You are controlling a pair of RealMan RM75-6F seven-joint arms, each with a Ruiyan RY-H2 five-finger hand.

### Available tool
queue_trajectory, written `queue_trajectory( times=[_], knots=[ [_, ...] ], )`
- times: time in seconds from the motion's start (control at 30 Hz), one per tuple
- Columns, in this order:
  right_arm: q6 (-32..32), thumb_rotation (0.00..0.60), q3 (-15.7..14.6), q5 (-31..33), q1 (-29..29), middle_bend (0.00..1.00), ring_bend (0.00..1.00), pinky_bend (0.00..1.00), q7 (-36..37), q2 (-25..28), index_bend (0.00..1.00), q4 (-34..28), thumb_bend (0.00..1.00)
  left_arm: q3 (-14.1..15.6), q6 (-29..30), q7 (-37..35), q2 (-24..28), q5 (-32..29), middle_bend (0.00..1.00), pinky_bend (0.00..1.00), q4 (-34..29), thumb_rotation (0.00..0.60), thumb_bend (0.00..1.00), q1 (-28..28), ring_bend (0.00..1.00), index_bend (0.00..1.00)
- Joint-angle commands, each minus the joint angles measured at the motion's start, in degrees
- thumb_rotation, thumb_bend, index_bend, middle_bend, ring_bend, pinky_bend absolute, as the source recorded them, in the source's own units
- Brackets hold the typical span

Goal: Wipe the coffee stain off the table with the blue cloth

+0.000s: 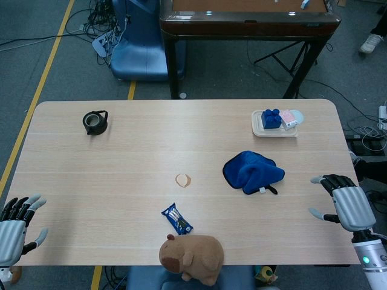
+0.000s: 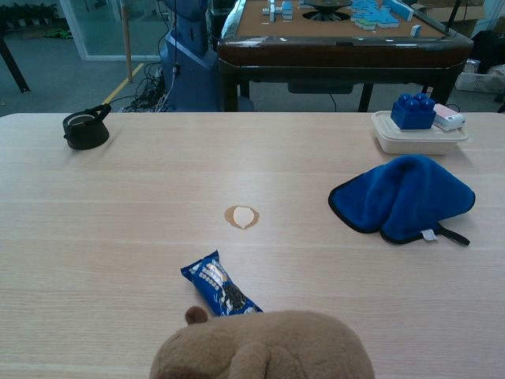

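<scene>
A small tan coffee stain (image 1: 183,180) (image 2: 241,216) marks the middle of the wooden table (image 1: 121,157). The blue cloth (image 1: 252,171) (image 2: 402,198) lies crumpled to the right of the stain, untouched. My right hand (image 1: 343,202) hovers open at the table's right edge, well to the right of the cloth, holding nothing. My left hand (image 1: 16,225) is open at the near left corner, far from both. Neither hand shows in the chest view.
A blue snack packet (image 1: 176,219) (image 2: 220,284) and a brown plush toy (image 1: 192,258) (image 2: 264,346) lie near the front edge. A black lid (image 1: 95,122) (image 2: 86,129) sits far left. A white tray (image 1: 274,128) (image 2: 418,138) with blue bricks stands far right.
</scene>
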Motion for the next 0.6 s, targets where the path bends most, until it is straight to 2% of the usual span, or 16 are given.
queue_trajectory(
  times=[0.03, 0.4, 0.6],
  knots=[
    [-0.14, 0.600, -0.01, 0.04, 0.06, 0.35, 0.26, 0.27, -0.09, 0.01, 0.33, -0.06, 0.16, 0.01, -0.14, -0.02, -0.02, -0.11, 0.16, 0.07, 0.05, 0.600, 0.27, -0.04, 0.12, 0.21],
    [-1.87, 0.600, 0.34, 0.30, 1.33, 0.35, 0.26, 0.27, -0.73, -0.06, 0.33, -0.17, 0.16, -0.02, 0.19, -0.42, -0.17, -0.28, 0.16, 0.07, 0.44, 0.600, 0.27, 0.15, 0.12, 0.21],
    [-6.77, 0.600, 1.83, 1.82, 4.93, 0.35, 0.26, 0.27, -3.37, -0.47, 0.33, -0.51, 0.16, -0.07, 0.22, -0.71, -0.28, -0.21, 0.16, 0.07, 0.74, 0.600, 0.27, 0.09, 0.12, 0.21]
  ],
)
